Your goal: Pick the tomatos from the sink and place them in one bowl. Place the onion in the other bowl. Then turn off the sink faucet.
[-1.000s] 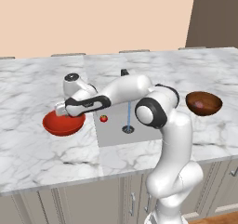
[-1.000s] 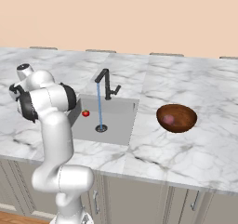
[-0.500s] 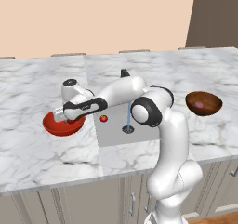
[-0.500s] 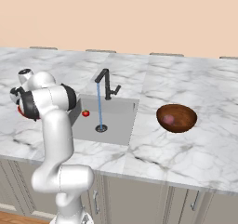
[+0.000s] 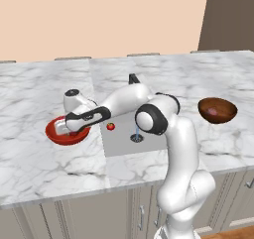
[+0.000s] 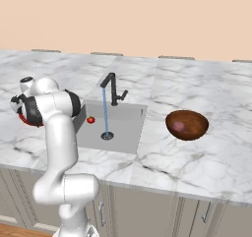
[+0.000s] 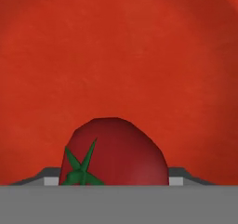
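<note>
My gripper (image 5: 63,127) reaches down into the wide red-orange bowl (image 5: 55,135) on the counter left of the sink (image 5: 124,140). It is shut on a dark red tomato (image 7: 114,153) with a green top, held just above the bowl's inside (image 7: 116,56). A second, brighter tomato (image 5: 110,126) lies on the sink floor near its left wall, also seen as the tomato (image 6: 90,119) beside my arm. The pinkish onion (image 6: 178,126) rests inside the dark brown bowl (image 6: 186,124) to the right. Water runs from the black faucet (image 6: 114,88) to the drain (image 6: 107,135).
White marble counter (image 5: 59,168) surrounds the sink, with a wall behind it. My arm stretches across the sink's left half toward the red bowl. Cabinet fronts (image 6: 147,211) run below the counter's front edge.
The hand has come down and a little left, from above the red bowl into it, still carrying the tomato. Everything else stays put.
</note>
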Motion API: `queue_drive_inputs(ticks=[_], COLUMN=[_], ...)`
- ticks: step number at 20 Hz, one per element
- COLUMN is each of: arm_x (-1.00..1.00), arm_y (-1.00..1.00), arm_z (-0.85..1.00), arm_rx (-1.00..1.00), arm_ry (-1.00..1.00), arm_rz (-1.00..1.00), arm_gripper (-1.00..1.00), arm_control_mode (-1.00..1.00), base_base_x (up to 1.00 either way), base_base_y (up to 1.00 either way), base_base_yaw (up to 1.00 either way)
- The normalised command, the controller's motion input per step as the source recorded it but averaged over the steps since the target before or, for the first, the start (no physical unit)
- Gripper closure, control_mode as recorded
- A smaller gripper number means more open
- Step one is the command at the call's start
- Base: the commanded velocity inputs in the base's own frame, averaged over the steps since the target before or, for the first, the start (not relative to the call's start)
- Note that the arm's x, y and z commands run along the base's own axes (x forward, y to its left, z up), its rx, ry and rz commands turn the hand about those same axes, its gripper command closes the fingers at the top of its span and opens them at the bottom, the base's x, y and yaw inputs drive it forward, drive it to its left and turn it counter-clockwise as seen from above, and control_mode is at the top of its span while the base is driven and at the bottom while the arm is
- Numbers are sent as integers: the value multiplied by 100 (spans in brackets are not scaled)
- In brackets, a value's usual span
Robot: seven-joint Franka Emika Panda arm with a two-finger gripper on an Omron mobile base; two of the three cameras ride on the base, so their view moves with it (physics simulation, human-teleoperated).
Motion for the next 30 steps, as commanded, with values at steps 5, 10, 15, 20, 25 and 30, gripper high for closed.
queue_drive_inputs(ticks=[5,10,15,20,25,30], arm_x=[10,2,0,0,1,6], arm_y=[21,2,1,0,-16,-38], arm_z=[-10,0,12,39,37,26], arm_rx=[0,0,0,0,0,1], arm_ry=[7,1,0,0,0,0], arm_rz=[0,0,0,0,-1,0], arm_gripper=[-100,-100,-100,-100,-100,-100], arm_control_mode=[-100,-100,-100,-100,-100,-100], base_base_x=[0,0,0,0,0,0], base_base_y=[0,0,0,0,0,0], base_base_yaw=[0,0,0,0,0,0])
